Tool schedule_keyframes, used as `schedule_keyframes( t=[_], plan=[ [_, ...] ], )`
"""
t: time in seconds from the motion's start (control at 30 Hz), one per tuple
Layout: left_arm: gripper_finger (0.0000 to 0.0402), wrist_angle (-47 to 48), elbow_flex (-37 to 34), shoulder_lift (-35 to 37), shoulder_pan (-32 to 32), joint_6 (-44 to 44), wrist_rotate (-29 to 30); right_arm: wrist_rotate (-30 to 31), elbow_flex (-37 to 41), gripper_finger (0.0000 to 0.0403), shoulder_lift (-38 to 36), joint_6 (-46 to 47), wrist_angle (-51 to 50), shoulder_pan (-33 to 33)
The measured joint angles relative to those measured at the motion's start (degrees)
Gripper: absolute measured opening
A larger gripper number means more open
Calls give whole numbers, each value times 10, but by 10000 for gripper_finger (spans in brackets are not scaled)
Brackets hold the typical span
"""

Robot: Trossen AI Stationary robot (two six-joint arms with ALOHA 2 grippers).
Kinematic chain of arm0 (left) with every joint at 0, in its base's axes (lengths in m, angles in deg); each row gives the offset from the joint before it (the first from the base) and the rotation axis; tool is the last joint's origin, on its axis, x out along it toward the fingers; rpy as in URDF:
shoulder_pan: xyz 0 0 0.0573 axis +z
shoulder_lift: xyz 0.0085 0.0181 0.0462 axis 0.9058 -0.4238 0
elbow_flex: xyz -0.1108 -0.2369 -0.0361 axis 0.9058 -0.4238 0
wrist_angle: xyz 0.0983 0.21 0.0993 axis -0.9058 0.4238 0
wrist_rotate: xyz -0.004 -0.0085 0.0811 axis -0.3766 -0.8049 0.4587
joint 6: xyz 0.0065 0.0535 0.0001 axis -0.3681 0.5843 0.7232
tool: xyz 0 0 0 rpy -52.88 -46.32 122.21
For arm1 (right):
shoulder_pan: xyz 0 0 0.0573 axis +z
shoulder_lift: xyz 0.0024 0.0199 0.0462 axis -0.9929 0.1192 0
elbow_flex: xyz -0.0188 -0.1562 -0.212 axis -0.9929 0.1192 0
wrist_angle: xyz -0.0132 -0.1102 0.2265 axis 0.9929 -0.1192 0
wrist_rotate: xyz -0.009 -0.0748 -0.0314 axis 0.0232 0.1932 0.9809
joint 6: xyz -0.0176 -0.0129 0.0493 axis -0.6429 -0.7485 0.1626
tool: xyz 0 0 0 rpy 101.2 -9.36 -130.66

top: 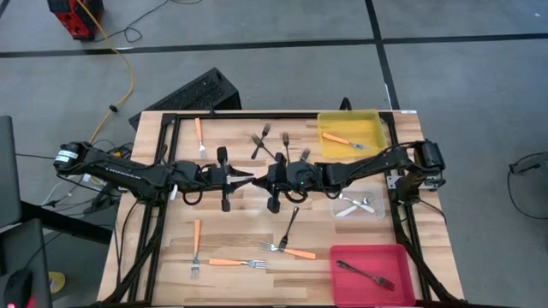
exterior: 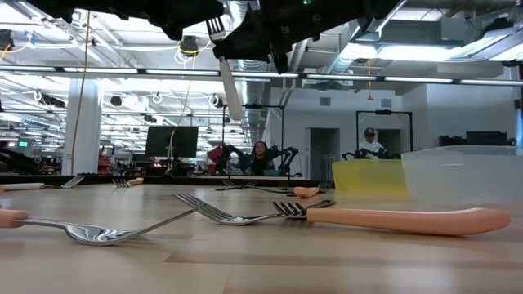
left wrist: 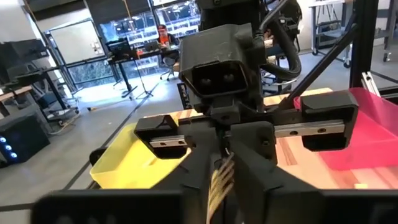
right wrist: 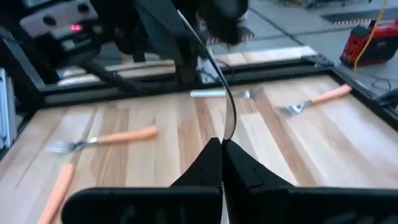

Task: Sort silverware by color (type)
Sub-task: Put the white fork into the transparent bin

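Note:
Above the table's middle my two grippers meet tip to tip, and a slim silver fork (right wrist: pixel 219 81) spans the gap between them. My left gripper (top: pixel 247 177) comes in from the table's left and is shut on the fork's tine end. My right gripper (right wrist: pixel 222 144) comes in from the right and is shut on the fork's neck. Orange-handled forks (top: pixel 229 263) and dark forks (top: pixel 291 224) lie flat on the wood below. The yellow bin (top: pixel 377 128) holds an orange-handled fork. The clear bin (top: pixel 377 212) holds pale forks. The red bin (top: pixel 394 257) holds a dark fork. My left gripper pinches the fork near its head between the two fingers, which point level from the table's left. The tines (left wrist: pixel 219 180) reach back between the fingers. The fork is lifted clear of the table. My right gripper pinches the fork's neck at its fingertips. It comes from the table's right, slanting slightly down. The handle hangs down from the tips, across the line of the fingers and clear of the wood.
The three bins stand along the table's right side: yellow at the far end, clear in the middle, red at the near end. A black frame (top: pixel 257 115) borders the table. Loose forks lie in the far middle (top: pixel 259 141) and the near middle (top: pixel 287 251). People sit in the room beyond.

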Motion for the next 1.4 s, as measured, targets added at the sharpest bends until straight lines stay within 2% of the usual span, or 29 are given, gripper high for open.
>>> schedule_keyframes(
  t=[0.27,0.37,0.47,0.57,0.7,0.83,0.97,1.2,1.33,1.4],
  plan=[
    [193,23,0,0,0,3,11,5,0,18,-44,-1,-55,3],
    [237,27,0,4,0,2,42,47,0,18,-81,-5,-129,9],
    [264,46,1,9,0,-7,61,113,1,18,-131,-6,-248,21],
    [271,77,0,15,0,-28,70,161,0,18,-185,7,-361,39],
    [272,100,0,15,0,-62,70,167,0,18,-239,99,-522,56],
    [272,107,0,16,0,-82,70,196,0,18,-248,215,-689,81],
    [272,114,0,15,0,-98,70,195,1,18,-228,305,-803,106],
    [272,141,0,15,0,-145,60,185,34,18,-176,388,-898,154],
    [272,148,0,15,-1,-146,55,134,74,18,-175,408,-887,175],
    [272,148,0,15,-1,-146,55,127,89,17,-179,414,-873,180]
  ],
)
